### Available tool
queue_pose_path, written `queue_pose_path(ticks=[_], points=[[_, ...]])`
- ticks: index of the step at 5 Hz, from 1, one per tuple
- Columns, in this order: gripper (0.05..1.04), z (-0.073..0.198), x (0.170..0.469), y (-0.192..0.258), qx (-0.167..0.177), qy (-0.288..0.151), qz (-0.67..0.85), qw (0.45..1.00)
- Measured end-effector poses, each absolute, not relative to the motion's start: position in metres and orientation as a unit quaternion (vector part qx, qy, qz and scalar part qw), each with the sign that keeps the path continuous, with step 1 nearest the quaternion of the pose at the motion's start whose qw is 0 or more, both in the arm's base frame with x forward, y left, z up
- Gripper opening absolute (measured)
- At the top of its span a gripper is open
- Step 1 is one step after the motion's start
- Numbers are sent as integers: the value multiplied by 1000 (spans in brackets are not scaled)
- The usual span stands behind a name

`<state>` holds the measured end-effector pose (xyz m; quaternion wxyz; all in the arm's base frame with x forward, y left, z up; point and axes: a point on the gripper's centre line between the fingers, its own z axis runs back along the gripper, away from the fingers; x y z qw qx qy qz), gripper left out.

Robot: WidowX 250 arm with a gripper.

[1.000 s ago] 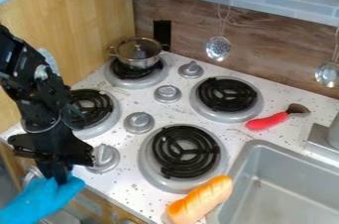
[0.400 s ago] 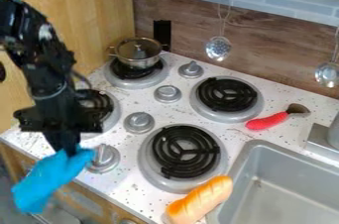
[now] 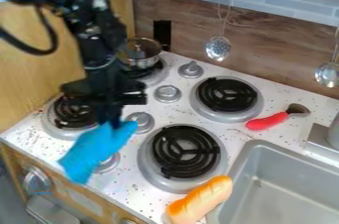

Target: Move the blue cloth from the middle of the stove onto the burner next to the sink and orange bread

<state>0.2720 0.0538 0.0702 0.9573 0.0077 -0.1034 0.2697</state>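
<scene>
The gripper hangs over the left part of the stove top, shut on a blue cloth. The cloth droops down and to the left from the fingertips, in front of a grey knob near the stove's front edge. To the right of the cloth is the front burner, and behind the arm is the left burner. A lidded metal pot stands on the back left burner, partly hidden by the arm.
A bread loaf lies at the front edge beside the grey sink. A red-handled spoon rests right of the back right burner. Metal ladles hang along the back wall.
The gripper has moved right and up in the view, carrying the blue cloth from the front left edge to over the stove top.
</scene>
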Motion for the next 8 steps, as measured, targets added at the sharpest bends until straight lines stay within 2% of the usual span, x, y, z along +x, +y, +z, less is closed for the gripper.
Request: queue_pose_path(ticks=[1,2,3,4,5,6,7,8], points=[[88,49,319,7,13,-99,258,961],[87,44,361,-18,15,-118,257,959],[118,36,375,-26,16,-126,266,956],[315,33,386,-33,18,-142,265,953],[616,32,394,-32,23,-146,268,952],[915,32,380,-29,21,-140,254,957],[1012,48,378,-21,0,-151,256,955],[1008,72,351,1,-17,-159,258,953]])
